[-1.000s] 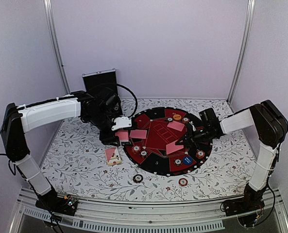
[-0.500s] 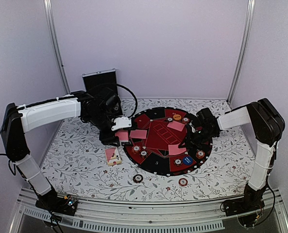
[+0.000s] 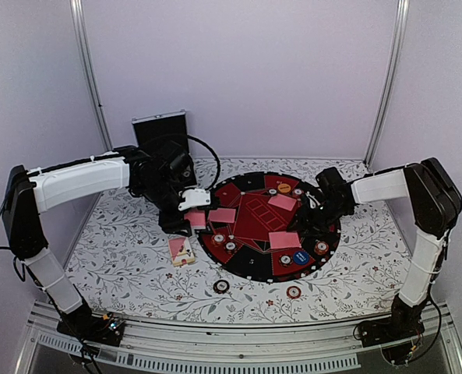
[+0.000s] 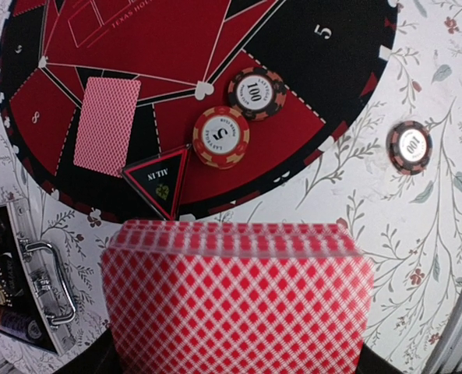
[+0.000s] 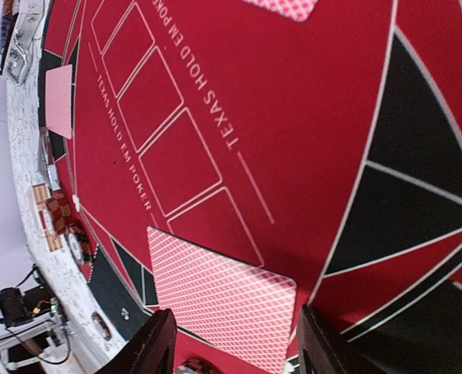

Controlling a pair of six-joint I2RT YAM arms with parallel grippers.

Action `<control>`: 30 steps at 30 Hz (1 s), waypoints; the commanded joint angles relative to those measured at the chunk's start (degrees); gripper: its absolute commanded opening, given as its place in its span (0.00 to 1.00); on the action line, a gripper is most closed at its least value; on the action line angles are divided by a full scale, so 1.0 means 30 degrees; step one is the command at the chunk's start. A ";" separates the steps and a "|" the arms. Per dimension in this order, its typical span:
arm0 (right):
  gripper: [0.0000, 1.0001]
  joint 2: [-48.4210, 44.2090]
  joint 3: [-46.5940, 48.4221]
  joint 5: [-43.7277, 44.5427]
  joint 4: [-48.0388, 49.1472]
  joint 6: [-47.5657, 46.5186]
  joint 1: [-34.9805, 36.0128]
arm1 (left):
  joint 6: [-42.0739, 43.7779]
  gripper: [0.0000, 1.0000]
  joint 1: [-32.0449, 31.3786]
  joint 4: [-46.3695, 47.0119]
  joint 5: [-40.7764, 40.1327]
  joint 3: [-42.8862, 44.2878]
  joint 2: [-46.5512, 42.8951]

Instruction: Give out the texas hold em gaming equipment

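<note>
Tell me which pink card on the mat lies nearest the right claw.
The card beside the blue button, directly before the open right claw; the other two lie farther off.

Top camera looked down over the whole desk [image 3: 121,265]; both wrist cameras sat close above the shared round mat [image 3: 254,212]
</note>
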 commanded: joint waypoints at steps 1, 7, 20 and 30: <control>0.61 -0.1136 0.0743 0.3116 -0.2122 -0.0463 -0.0117 | -0.0006 0.00 -0.0200 -0.0113 0.0302 0.0362 -0.0248; 0.70 -0.2928 0.0944 0.3631 -0.2020 -0.0152 -0.0103 | 0.0000 0.00 -0.0200 -0.0155 0.0313 0.0494 -0.0204; 0.82 -0.1752 0.0972 -0.4705 0.9102 0.6913 0.4414 | -0.0592 0.00 -0.0229 0.0168 0.0793 0.0739 -0.0157; 0.82 0.2352 0.2994 -0.6537 1.5291 1.2501 0.6889 | -0.1183 0.00 -0.0345 0.0743 0.1041 0.0668 -0.0235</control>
